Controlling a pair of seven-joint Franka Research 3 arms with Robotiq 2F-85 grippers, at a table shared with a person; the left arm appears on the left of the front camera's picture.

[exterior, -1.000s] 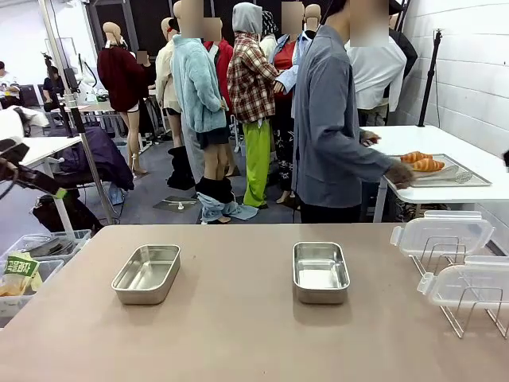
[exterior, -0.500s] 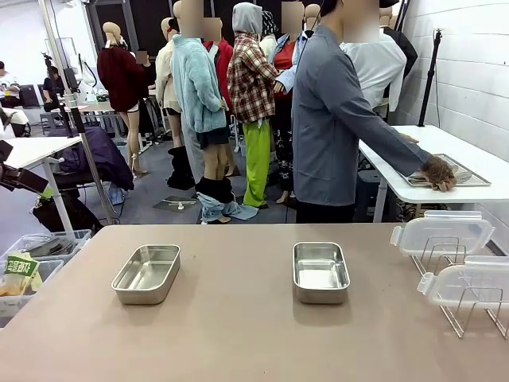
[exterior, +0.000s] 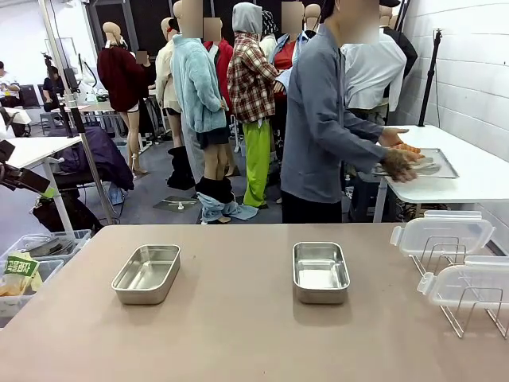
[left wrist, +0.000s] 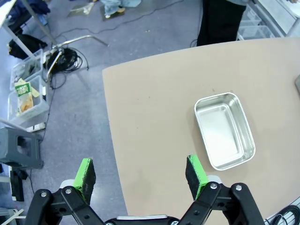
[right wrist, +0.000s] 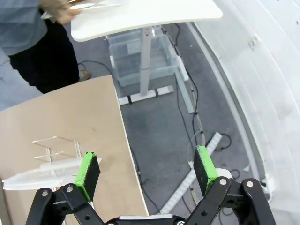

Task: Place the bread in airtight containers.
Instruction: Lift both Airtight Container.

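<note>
Tan worktop (exterior: 238, 334) spans the lower half of the front view. A person (exterior: 322, 135) stands beyond its far edge, turned toward a white worktop (exterior: 473, 181) at upper right, both hands on a flat steel tray (exterior: 436, 164). Two open steel tins sit on the tan worktop, well apart: left tin (exterior: 146, 273) at lower left of centre, right tin (exterior: 320, 272) just right of centre, each with its long axis running away from the camera. Clear lids (exterior: 442, 233) stand in a wire rack at the right edge. Bread (exterior: 404, 147): an orange-brown patch on the tray by the person's hand, well apart from both tins, toward the right arm's side. Left pincer (left wrist: 140, 171) is spread wide with nothing between its pads, the left tin up and to the right of it. Right pincer (right wrist: 146, 171) is likewise wide and empty, hanging over the worktop's edge and the floor. Judgement: the bread must reach the tan worktop first.
</note>
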